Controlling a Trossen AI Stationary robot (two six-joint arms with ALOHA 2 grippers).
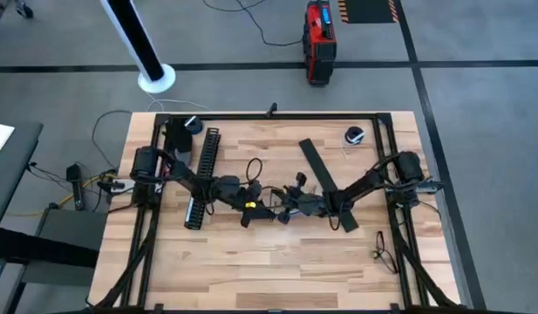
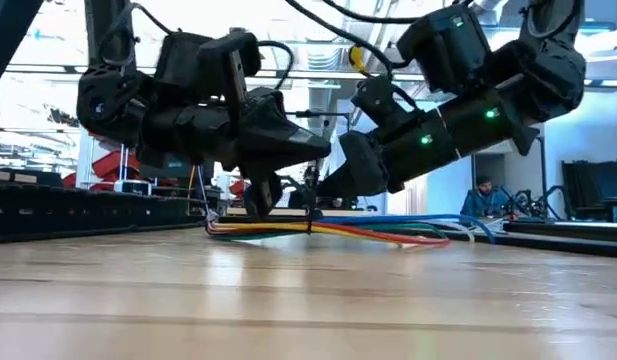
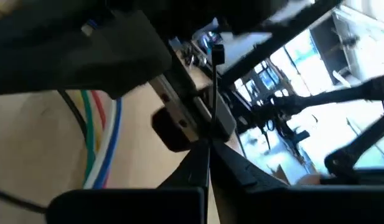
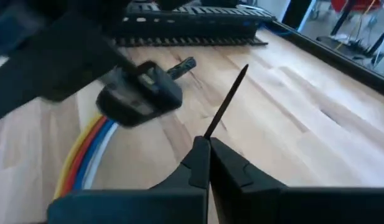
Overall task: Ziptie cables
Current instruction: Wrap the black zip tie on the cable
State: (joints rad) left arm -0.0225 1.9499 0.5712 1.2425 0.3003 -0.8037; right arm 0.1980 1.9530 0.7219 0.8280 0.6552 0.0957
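Observation:
The cables (image 2: 368, 230), a bundle of yellow, red, blue, white and green wires, lie flat on the wooden table at mid-table (image 1: 270, 212). Both grippers meet low over them. My left gripper (image 1: 248, 207) comes from the table's left and my right gripper (image 1: 290, 208) from its right. Each is shut on a thin black zip tie strip, seen in the left wrist view (image 3: 214, 93) and the right wrist view (image 4: 226, 102). The cables pass beside the fingers in both wrist views (image 3: 98, 149) (image 4: 86, 158). Where the tie meets the bundle is hidden by the grippers. My left gripper pinches the thin zip tie strip (image 3: 210, 134) between its two fingertips. The strip runs straight out beyond them, along the fingers, to a small square head (image 3: 218, 53). My right gripper pinches a thin black strip (image 4: 211, 129) between its fingertips. The strip's pointed free end (image 4: 244, 68) sticks out ahead, clear of the table.
A long black comb-slotted channel (image 1: 201, 174) lies left of the grippers, and a flat black strip (image 1: 327, 183) lies under the right arm. A small round object (image 1: 354, 135) sits at the far right and a loose wire loop (image 1: 384, 253) near the right edge. Bare wood lies along the near side.

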